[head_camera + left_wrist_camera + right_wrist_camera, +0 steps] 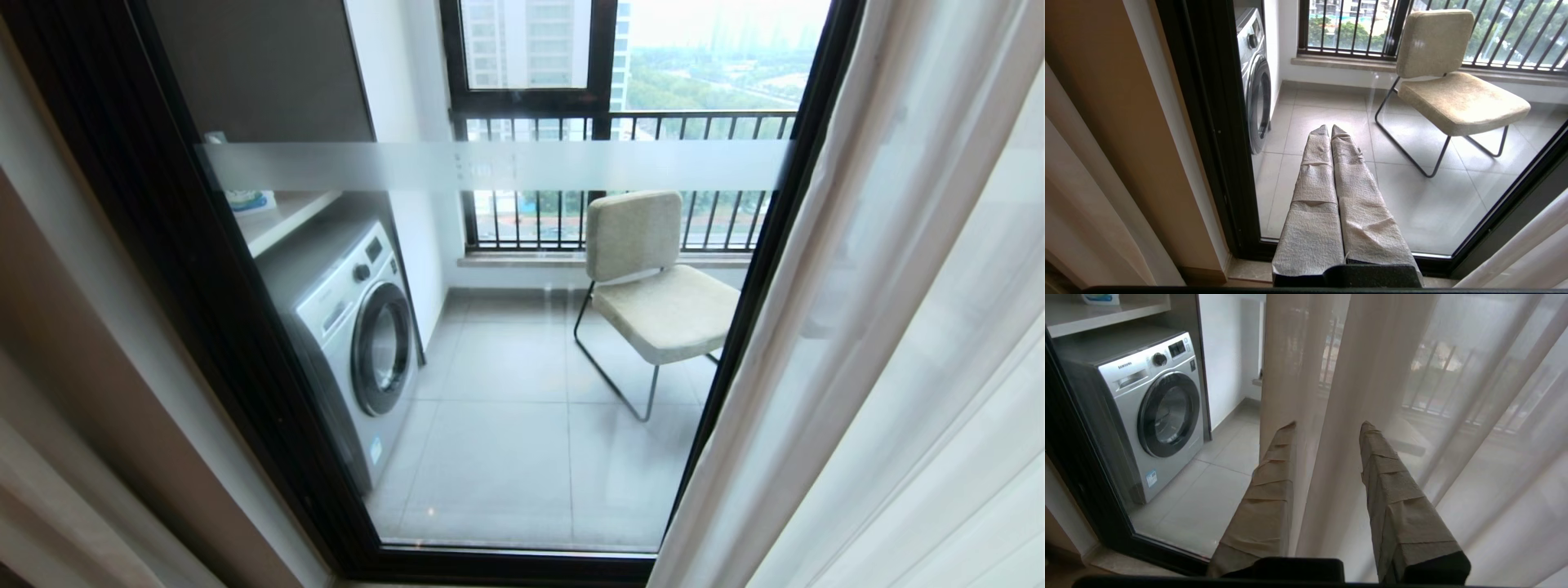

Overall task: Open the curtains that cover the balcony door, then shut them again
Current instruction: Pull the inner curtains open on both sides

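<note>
The right end effector [1327, 428] is absent from the head view, where one sheer white floor-length curtain [882, 327] hangs right of the black-framed glass balcony door [506, 343]. In the left wrist view, the left end effector [1329, 130] is pressed together, idle. In the right wrist view, two fingers stand apart astride the curtain's leading fold; light, limp, slippery fabric, best pinched there.

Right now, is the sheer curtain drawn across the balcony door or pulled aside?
Partly pulled aside. The sheer curtain hangs bunched at the right, leaving the balcony door glass beside it uncovered, with the washing machine and chair visible through it.
</note>
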{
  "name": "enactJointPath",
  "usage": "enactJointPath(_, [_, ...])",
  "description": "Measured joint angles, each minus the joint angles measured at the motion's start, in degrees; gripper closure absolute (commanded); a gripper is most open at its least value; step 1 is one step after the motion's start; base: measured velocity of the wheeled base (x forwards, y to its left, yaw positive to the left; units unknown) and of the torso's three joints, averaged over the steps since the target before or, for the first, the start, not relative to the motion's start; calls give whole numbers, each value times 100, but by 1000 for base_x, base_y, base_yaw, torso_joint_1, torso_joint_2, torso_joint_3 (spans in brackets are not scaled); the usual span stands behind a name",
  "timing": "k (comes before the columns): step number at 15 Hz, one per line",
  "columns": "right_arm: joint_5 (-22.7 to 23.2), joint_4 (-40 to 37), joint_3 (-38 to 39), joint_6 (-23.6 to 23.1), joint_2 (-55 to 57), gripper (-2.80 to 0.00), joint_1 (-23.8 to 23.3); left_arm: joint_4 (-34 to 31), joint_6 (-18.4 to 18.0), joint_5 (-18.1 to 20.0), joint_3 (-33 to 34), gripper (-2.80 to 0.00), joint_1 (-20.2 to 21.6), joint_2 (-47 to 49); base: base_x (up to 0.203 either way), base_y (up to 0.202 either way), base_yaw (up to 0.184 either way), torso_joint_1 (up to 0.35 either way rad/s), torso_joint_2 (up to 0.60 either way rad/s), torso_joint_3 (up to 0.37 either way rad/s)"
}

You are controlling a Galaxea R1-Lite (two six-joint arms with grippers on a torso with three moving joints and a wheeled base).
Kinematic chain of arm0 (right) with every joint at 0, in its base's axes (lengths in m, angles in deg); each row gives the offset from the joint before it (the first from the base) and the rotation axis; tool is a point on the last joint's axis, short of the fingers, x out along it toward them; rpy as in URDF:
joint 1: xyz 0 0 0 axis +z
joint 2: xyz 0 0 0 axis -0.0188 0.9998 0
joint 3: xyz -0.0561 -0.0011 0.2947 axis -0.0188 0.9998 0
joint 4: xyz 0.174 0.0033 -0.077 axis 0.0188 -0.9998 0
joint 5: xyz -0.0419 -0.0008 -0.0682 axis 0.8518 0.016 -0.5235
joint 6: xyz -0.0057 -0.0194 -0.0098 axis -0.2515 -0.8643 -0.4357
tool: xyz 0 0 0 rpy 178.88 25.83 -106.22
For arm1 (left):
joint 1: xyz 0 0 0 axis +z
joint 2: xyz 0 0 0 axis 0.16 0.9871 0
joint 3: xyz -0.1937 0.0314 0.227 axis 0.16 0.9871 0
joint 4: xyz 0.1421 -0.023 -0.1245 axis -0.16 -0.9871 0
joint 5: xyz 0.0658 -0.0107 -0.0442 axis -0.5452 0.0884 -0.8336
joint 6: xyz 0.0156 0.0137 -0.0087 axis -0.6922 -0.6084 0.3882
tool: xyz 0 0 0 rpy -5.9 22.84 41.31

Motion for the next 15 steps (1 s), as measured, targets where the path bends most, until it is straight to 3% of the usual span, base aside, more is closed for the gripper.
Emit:
enactJointPath(7, [10, 1644, -1456, 25, 2497, -280, 116, 0, -2, 1, 0, 0, 0, -2, 0, 0, 0, 0, 0, 0])
enactJointPath(12, [4, 1817, -2193, -158, 3459, -280, 126, 2, 0, 1, 0, 0, 0, -2, 0, 0, 0, 0, 0, 0])
enactJointPath(15, [-21, 1809, -2195, -214, 3640, -280, 199, 2, -2, 1, 0, 0, 0, -2, 0, 0, 0, 0, 0, 0])
